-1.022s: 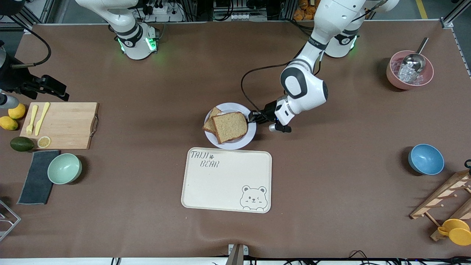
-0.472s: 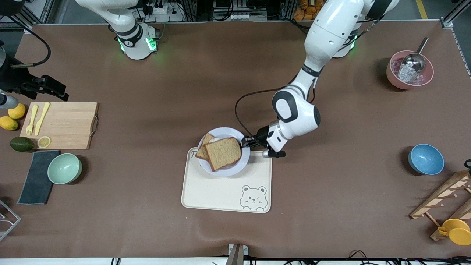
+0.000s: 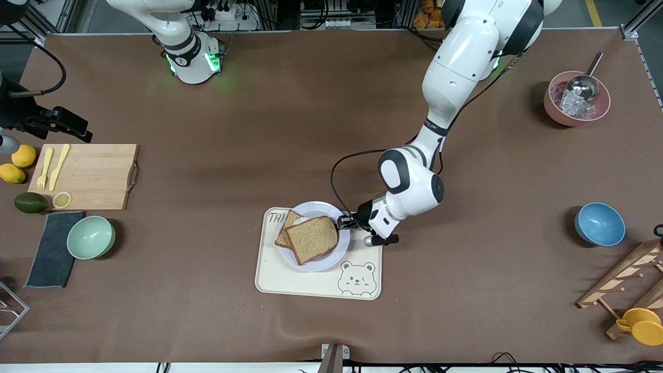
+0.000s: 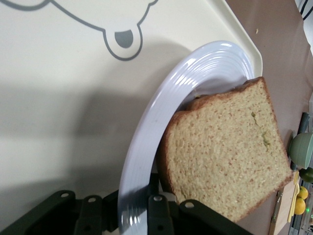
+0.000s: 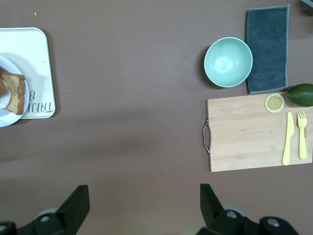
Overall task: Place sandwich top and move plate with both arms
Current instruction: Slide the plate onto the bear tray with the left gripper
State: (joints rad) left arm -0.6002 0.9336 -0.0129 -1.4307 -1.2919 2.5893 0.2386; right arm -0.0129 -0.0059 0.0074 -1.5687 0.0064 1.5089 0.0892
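Pinching the plate (image 3: 317,237) rim with my left gripper (image 3: 346,223), over the tray (image 3: 290,280); top slice (image 3: 312,239) sits on it. Tilt could slide the bread off. Right gripper (image 5: 142,205) waits open above bare table.

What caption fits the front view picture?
Left gripper holds the plate, sandwich top aboard, over the bear tray.

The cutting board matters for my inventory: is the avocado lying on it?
Yes: the avocado lies on the cutting board, next to the lemon slice on the board's corner.
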